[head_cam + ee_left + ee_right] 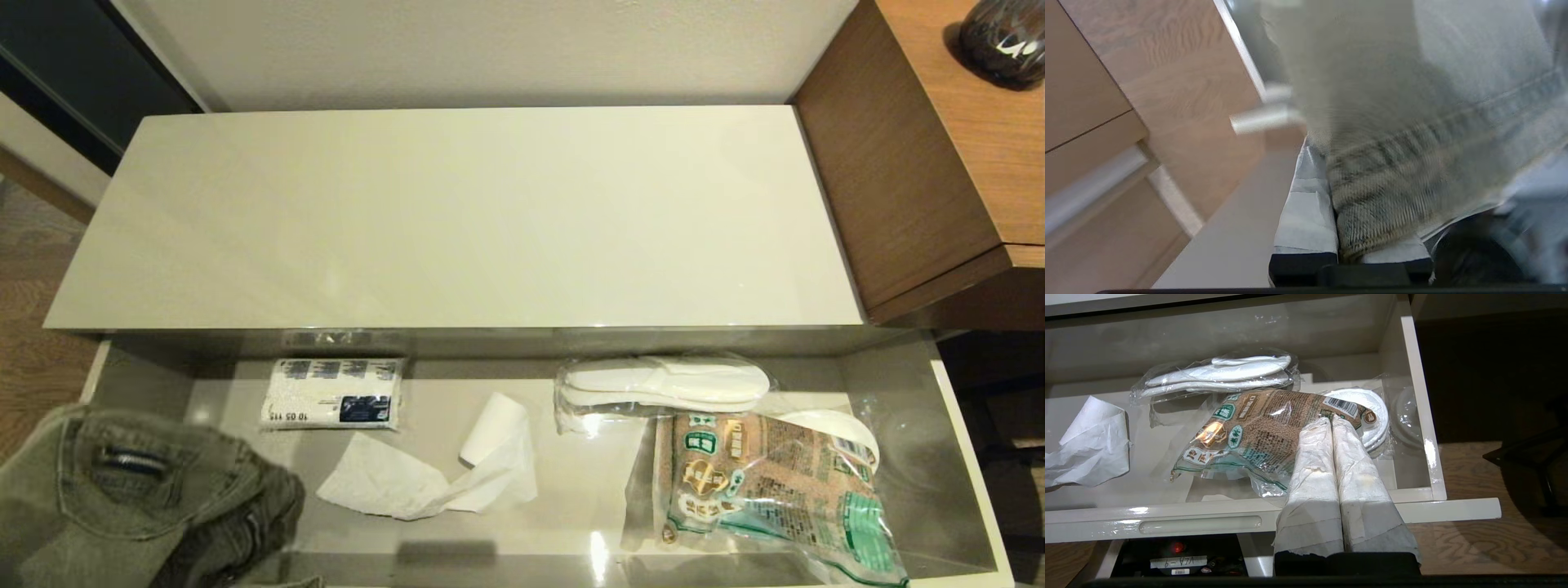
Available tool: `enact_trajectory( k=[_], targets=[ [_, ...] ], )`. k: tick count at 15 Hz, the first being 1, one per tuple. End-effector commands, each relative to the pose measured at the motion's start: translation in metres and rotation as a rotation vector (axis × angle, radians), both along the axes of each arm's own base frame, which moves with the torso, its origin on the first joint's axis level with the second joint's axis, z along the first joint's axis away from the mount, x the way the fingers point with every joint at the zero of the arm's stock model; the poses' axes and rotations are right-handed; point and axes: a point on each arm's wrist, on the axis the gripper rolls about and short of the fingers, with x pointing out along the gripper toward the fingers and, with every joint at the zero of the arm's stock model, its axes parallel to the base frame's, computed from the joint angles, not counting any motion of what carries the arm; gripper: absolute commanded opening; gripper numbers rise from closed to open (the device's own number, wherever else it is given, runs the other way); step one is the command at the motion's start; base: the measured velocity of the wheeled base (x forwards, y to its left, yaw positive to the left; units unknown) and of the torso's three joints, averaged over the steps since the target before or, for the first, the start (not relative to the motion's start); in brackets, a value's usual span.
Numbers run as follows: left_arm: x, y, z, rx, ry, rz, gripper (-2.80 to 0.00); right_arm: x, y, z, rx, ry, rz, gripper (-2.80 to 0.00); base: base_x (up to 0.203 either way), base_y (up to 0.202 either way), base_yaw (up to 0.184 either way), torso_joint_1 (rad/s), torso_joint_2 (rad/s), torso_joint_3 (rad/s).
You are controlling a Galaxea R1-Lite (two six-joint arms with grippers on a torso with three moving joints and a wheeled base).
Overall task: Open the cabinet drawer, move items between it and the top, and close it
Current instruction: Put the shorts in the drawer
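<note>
- Left gripper (1349, 245): clamped on the denim garment (139, 498), fabric fold pinched between the taped fingers (1302, 220), rest of the cloth bunched up just beyond the tips and filling most of the left wrist view.
- Same garment in the head view: crumpled heap at the near left corner of the cabinet drawer (967, 457), pocket side up, spilling over the front edge.
- Past the left gripper, to one side: wood-grain floor (1094, 81) and a white drawer side wall (1241, 49).
- Right gripper (1332, 424): taped fingers pressed together, nothing between them, hovering over the drawer front edge (1453, 508), one slim slot (1200, 524) just beside it.
- Straight beyond the right fingertips: green-and-brown printed packet (1257, 433), lying flat on the drawer floor, partly covering a round white disc in plastic (1372, 404).
- Further out from the right gripper: white slippers in clear bag (1220, 373), near the drawer's back wall.
- Off to the side, well apart from the right gripper: white paper roll (490, 429) with its trailing sheet (384, 486) spread loose, mid-drawer, between garment and packet.
- Behind the roll: white printed pack (333, 394) near the back wall.
- Farthest: the top (457, 212), glossy cream slab, nothing on it; brown desk (939, 139) butted against its right end.
</note>
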Motion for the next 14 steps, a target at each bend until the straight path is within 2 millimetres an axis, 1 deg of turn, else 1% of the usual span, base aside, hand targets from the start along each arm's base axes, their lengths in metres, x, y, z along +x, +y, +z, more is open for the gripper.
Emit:
enact_trajectory(
  k=[1, 3, 4, 5, 7, 9, 11, 12, 14],
  targets=[
    [-0.021, 0.01, -0.029, 0.012, 0.016, -0.006, -2.8, 0.0, 0.0, 0.0, 0.0, 0.003, 0.0, -2.8, 0.0, 0.0, 0.0, 0.0, 0.0, 0.0],
    [-0.017, 0.008, -0.032, -0.004, 0.037, -0.023, -2.8, 0.0, 0.0, 0.0, 0.0, 0.002, 0.0, -2.8, 0.0, 0.0, 0.0, 0.0, 0.0, 0.0],
    [-0.012, 0.005, -0.032, -0.018, 0.034, -0.03, -2.8, 0.0, 0.0, 0.0, 0.0, 0.002, 0.0, -2.8, 0.0, 0.0, 0.0, 0.0, 0.0, 0.0],
    [-0.002, 0.0, -0.031, -0.026, 0.031, -0.028, -2.8, 0.0, 0.0, 0.0, 0.0, 0.002, 0.0, -2.8, 0.0, 0.0, 0.0, 0.0, 0.0, 0.0],
    [0.029, -0.014, -0.027, -0.043, 0.007, 0.003, -2.8, 0.0, 0.0, 0.0, 0.0, 0.003, 0.0, -2.8, 0.0, 0.0, 0.0, 0.0, 0.0, 0.0],
    [0.065, -0.027, -0.026, -0.056, -0.007, 0.034, -2.8, 0.0, 0.0, 0.0, 0.0, 0.003, 0.0, -2.8, 0.0, 0.0, 0.0, 0.0, 0.0, 0.0],
    [0.098, -0.039, -0.033, -0.082, -0.004, 0.07, -2.8, 0.0, 0.0, 0.0, 0.0, 0.003, 0.0, -2.8, 0.0, 0.0, 0.0, 0.0, 0.0, 0.0],
    [0.111, -0.044, -0.042, -0.099, 0.024, 0.092, -2.8, 0.0, 0.0, 0.0, 0.0, 0.002, 0.0, -2.8, 0.0, 0.0, 0.0, 0.0, 0.0, 0.0],
    [0.126, -0.05, -0.056, -0.155, 0.055, 0.141, -2.8, 0.0, 0.0, 0.0, 0.0, 0.0, 0.0, -2.8, 0.0, 0.0, 0.0, 0.0, 0.0, 0.0]
  ],
)
